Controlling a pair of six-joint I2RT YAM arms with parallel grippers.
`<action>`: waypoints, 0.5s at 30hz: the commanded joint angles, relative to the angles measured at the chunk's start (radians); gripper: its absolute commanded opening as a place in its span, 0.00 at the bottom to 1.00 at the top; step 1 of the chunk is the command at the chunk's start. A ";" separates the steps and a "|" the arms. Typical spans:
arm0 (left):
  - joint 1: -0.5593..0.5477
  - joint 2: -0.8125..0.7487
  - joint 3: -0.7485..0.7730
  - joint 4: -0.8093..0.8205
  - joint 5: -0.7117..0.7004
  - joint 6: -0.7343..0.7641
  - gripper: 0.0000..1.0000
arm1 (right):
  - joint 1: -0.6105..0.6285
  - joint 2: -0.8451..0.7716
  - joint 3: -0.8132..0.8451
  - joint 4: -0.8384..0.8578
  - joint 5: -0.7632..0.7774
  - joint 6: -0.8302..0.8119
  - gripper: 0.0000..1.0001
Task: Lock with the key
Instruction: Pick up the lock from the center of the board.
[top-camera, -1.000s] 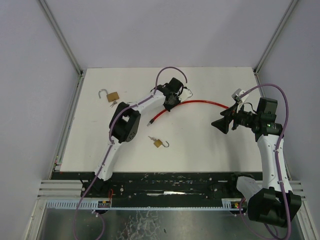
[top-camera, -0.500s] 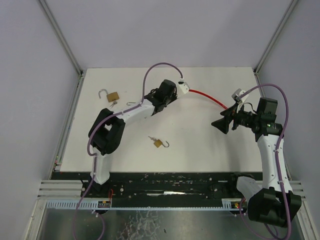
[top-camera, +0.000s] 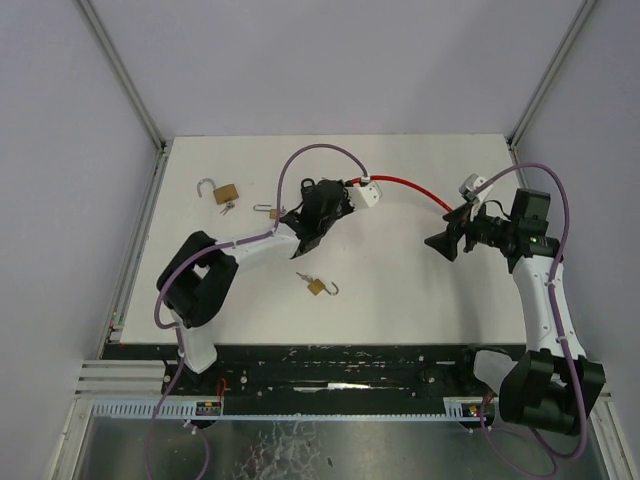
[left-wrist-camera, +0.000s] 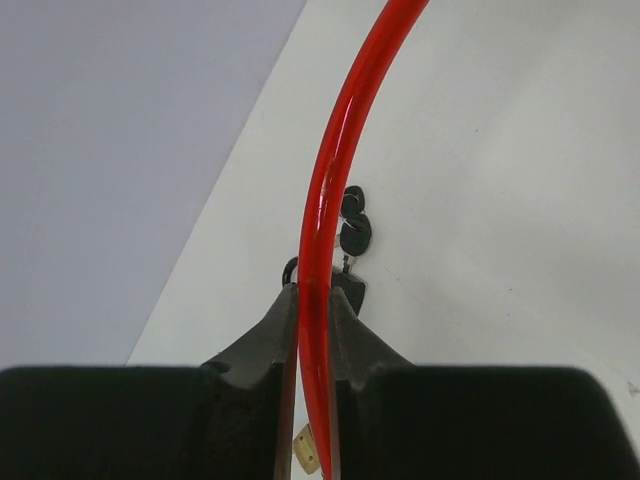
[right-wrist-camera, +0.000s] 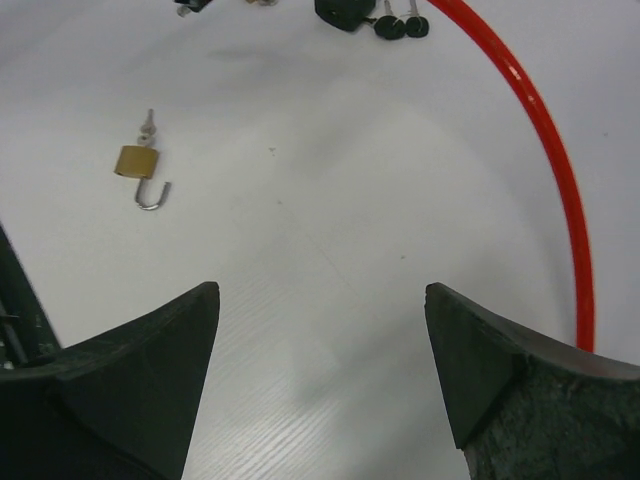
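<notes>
white tabletop (top-camera: 400, 290) boxed in by plain grey walls (top-camera: 330, 60), two robot arms reaching in from the near edge.

left gripper (left-wrist-camera: 312, 300) is clamped on a red cable (left-wrist-camera: 322, 190), fingers pinched tight w/ the cable running out btwn them and arcing away over the table toward the right side. right gripper (right-wrist-camera: 320, 288) hovers above the surface w/ fingers spread wide, holding nothing; the cable passes just beside its right finger, not touching as far as can be seen.

just past the left fingertips lie a small black lock head (right-wrist-camera: 345, 12) and a pair of black-handled keys (right-wrist-camera: 400, 25), right next to each other on the table. can't tell whether the cable's end is seated in the lock head. three other locks lie on the table: a brass padlock w/ a long shackle near the black lock head, far brass padlock (top-camera: 225, 192) near the back left w/ shackle open, and centre brass padlock (top-camera: 318, 287) mid-table, shackle also open, a key apparently in it.

handling, as a guess: cable looks light, springy and plastic-coated, so prob. slick and keen to flex back; a grip close to its end would steer it better than one mid-length. lock head seems small and rigid, best pinched across its flat sides. keys are thin and lie flat, hard to pick up; the black heads give the most to grab, and they may slide on the smooth top.
</notes>
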 joint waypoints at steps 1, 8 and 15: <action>-0.015 -0.083 -0.066 0.268 -0.003 0.056 0.00 | -0.002 0.040 0.046 0.136 0.016 -0.253 0.94; -0.016 -0.131 -0.147 0.389 0.005 0.063 0.00 | 0.004 0.255 0.165 0.150 0.065 -0.386 1.00; -0.021 -0.167 -0.210 0.482 0.020 0.067 0.00 | 0.024 0.348 0.168 0.302 0.199 -0.184 0.99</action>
